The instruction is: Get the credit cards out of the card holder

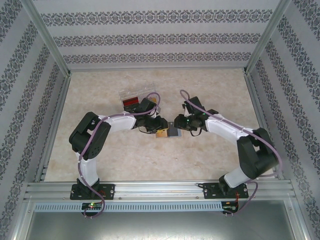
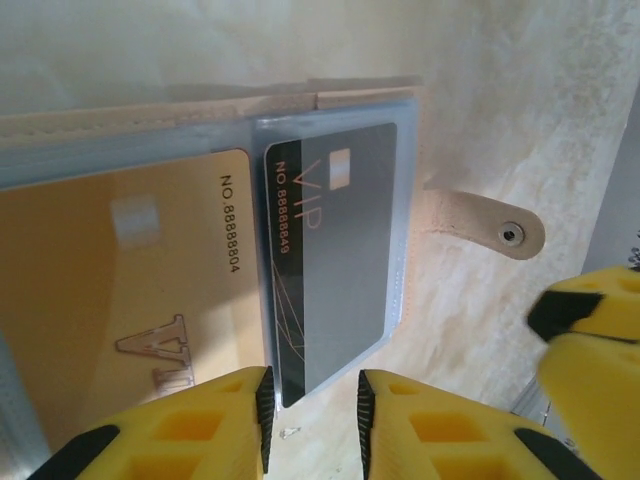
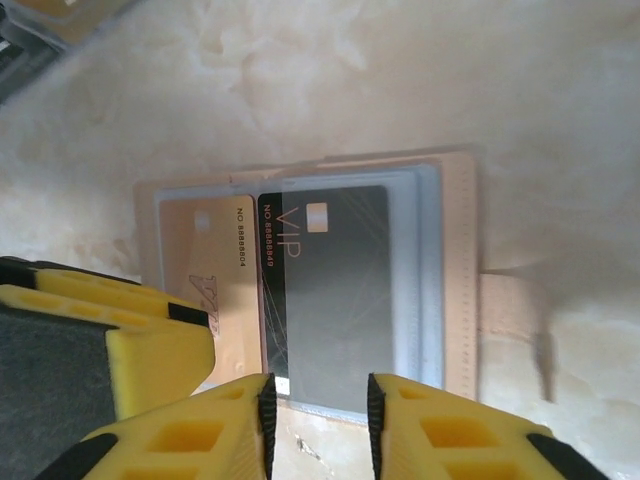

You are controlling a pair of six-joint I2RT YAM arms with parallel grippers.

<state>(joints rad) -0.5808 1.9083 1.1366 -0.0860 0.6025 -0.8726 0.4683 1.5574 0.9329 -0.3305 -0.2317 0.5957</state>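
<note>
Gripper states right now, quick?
Left gripper: partly open over the dark card, not gripping.
Right gripper: partly open over the same card, not gripping.

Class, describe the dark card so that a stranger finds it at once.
At the middle of the marbled table lies the open card holder. Two cards sit in its clear sleeves. The dark grey card lies beside the snap strap; its neighbour is the gold card.

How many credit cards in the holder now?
2: an orange-gold plastic card and, beside it, a dark grey VIP card, both in clear sleeves of the tan holder. Others may hide behind them.
</note>
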